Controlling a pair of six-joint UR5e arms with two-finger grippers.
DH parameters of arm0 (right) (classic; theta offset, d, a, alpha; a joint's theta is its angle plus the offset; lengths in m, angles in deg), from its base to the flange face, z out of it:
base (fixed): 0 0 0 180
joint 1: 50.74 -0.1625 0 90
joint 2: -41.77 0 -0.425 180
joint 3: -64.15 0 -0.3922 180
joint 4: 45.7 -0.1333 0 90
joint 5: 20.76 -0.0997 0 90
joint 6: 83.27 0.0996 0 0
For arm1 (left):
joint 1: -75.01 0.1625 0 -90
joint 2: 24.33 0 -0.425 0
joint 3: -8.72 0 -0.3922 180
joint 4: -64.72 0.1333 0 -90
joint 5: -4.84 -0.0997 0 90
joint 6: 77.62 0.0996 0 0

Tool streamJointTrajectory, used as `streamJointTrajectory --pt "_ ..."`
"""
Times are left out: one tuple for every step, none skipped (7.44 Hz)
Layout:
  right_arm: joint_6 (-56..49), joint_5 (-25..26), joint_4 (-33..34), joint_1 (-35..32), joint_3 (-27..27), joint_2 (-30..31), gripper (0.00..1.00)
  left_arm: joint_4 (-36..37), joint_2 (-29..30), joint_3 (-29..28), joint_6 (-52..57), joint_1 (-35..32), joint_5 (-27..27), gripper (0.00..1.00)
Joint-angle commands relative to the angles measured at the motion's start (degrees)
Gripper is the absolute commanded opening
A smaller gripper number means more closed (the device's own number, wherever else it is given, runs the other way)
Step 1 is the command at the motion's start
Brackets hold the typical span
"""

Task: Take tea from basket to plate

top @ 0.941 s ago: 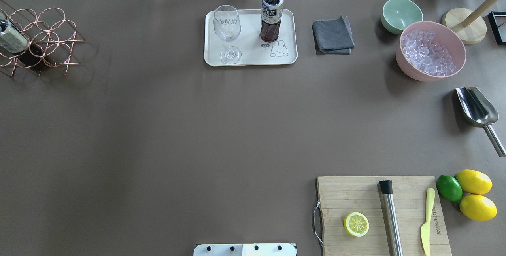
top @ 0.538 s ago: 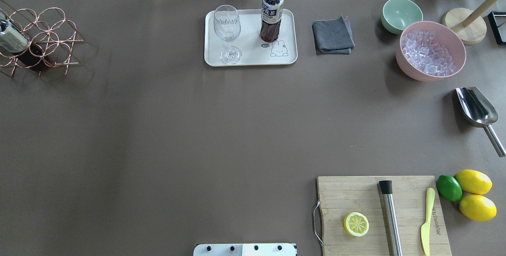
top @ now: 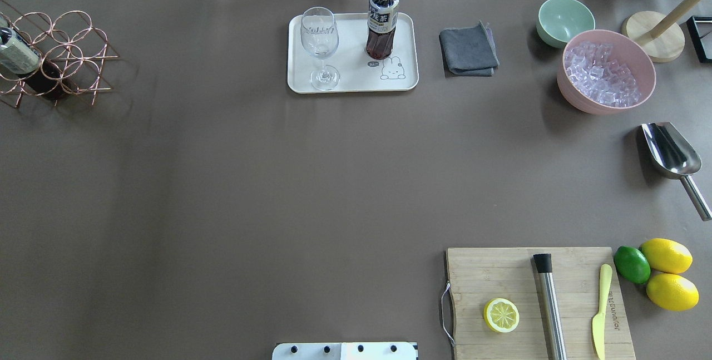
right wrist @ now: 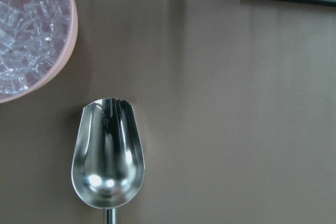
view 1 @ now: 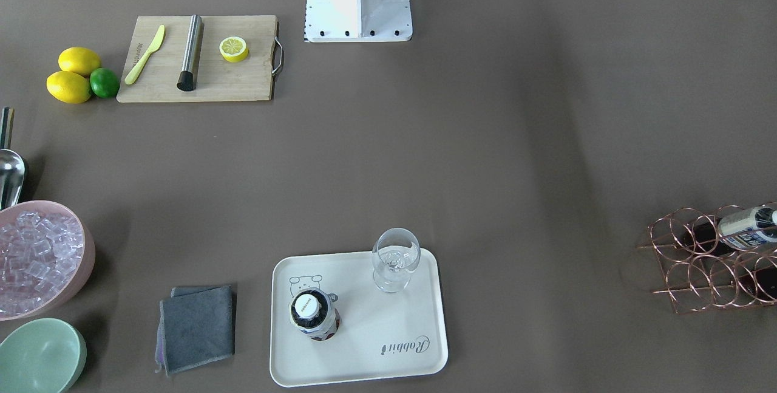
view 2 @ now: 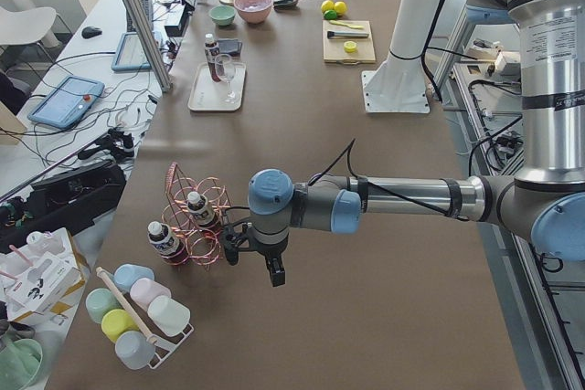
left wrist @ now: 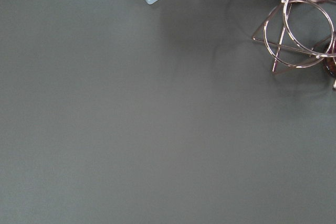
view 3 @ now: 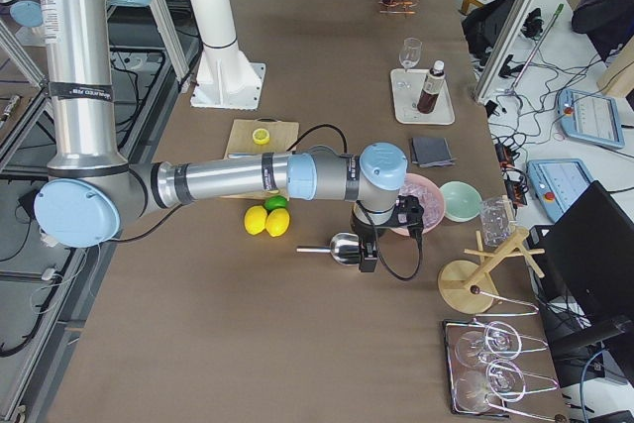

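One tea (top: pixel 381 26) stands on the plate (top: pixel 356 79); left hand (view 2: pixel 274 274), right hand (view 3: pixel 368 262): cannot tell how wide.

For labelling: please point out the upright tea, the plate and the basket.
tea (top: pixel 382 19), overhead exterior view, its label.
plate (top: pixel 359 77), overhead exterior view, bare front part.
basket (top: pixel 71 48), overhead exterior view, wire rings.

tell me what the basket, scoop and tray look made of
Basket: thin metal wire, shiny rose-gold or copper finish. Scoop: polished steel, judging by its mirror reflections. Tray: matte cream, probably plastic or melamine; it shows no gloss.
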Motion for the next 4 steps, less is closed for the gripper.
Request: streamJointTrajectory --pt "0.03 -0.04 -0.12 0.08 0.04 0.08 1.00 0.09 -0.03 -0.11 7.09 -0.02 2.40 0.98" --pt "-0.06 -0.04 -0.12 0.08 0.04 0.17 1.00 0.00 -0.21 0.15 8.06 -0.19 3.55 0.98" --pt "0.03 -0.13 -0.12 0.08 0.13 0.34 1.00 0.09 -0.56 0.07 10.59 -0.28 5.31 0.98" --pt "0.12 -0.30 -0.21 0.08 0.39 0.34 1.00 0.26 -0.91 0.42 12.36 -0.37 6.37 0.98"
